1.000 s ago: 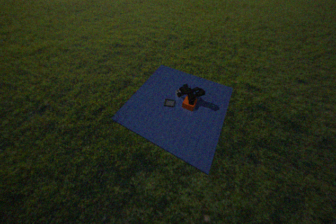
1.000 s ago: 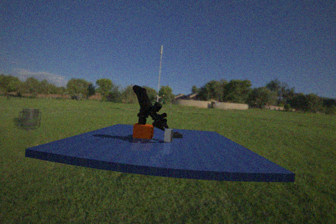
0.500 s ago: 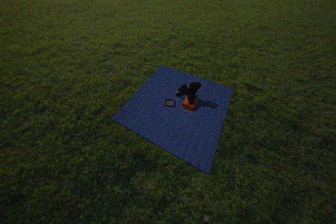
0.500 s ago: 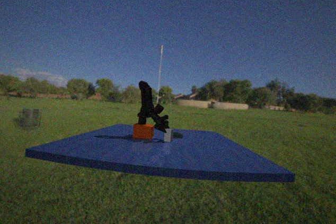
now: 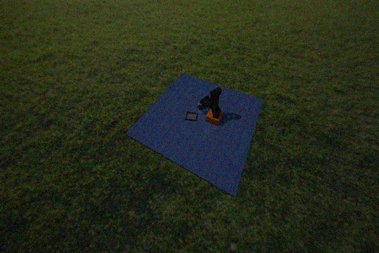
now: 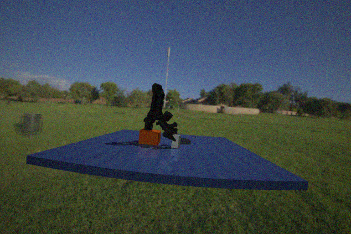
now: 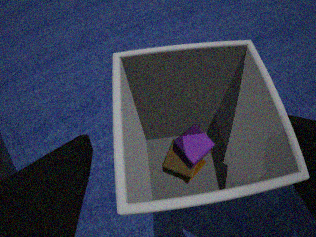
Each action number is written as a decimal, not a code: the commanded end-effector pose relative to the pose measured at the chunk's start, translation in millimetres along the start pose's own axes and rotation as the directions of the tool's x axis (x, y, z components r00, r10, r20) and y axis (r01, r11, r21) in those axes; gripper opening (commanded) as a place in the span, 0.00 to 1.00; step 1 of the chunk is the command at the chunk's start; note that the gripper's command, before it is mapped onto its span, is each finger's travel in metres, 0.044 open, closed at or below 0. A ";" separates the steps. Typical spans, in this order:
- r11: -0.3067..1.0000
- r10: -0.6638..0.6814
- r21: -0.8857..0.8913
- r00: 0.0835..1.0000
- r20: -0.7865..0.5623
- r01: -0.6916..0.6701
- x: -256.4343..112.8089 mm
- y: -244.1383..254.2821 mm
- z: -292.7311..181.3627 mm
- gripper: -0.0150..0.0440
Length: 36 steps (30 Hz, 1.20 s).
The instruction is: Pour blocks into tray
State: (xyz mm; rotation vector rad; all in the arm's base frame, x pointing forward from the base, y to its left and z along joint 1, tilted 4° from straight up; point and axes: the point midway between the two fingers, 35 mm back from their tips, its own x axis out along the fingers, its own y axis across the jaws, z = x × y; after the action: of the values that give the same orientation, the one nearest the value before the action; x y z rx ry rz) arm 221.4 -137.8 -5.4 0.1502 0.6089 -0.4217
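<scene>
Cup (image 5: 199, 103) (image 6: 175, 141) (image 7: 185, 94) stands between wide-open jaws, gap beside one edge.

On my wrist feed I see the cup (image 6: 175, 141) (image 7: 120, 134), square-mouthed, pale grey and tall-walled, standing upright on the counter, its rim open. Inside, down at the bottom, I can make out a purple block (image 7: 197, 146) lying tilted over an orange-brown block (image 7: 177, 164) (any others I can't tell from here). The shallow tray (image 5: 186, 116), dark-rimmed with a greyish floor, lies flat near the cup, well apart from its walls.
</scene>
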 end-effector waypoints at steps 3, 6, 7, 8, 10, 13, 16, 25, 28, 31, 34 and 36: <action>1.000 -0.005 0.000 1.000 0.009 0.005 9.4 -0.9 1.9 1.00; 1.000 -0.005 0.000 1.000 0.009 0.005 14.0 -1.1 2.0 1.00; 1.000 -0.005 0.000 1.000 0.010 0.005 15.5 -1.2 2.2 1.00; 1.000 -0.005 0.000 1.000 0.010 0.005 17.0 -1.3 2.3 1.00; 1.000 -0.005 0.000 1.000 0.010 0.005 19.9 -1.5 2.5 1.00; 1.000 -0.005 0.000 1.000 0.010 0.005 23.1 -1.6 2.6 0.96; 1.000 -0.005 0.000 1.000 0.010 0.005 23.5 -1.7 2.6 0.84; 1.000 -0.005 0.000 1.000 0.010 0.005 23.5 -1.7 2.6 0.82; 1.000 -0.005 0.000 1.000 0.010 0.005 23.5 -1.7 2.6 0.78; 1.000 -0.005 0.000 1.000 0.010 0.005 23.5 -1.7 2.6 0.75; 1.000 -0.005 0.000 1.000 0.010 0.005 23.5 -1.7 2.6 0.72; 1.000 -0.005 0.000 1.000 0.010 0.005 23.5 -1.7 2.6 0.69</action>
State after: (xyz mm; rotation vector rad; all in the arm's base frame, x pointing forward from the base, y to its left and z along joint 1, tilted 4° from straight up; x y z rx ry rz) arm 239.1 -147.4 -17.4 0.1440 0.6021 -0.4235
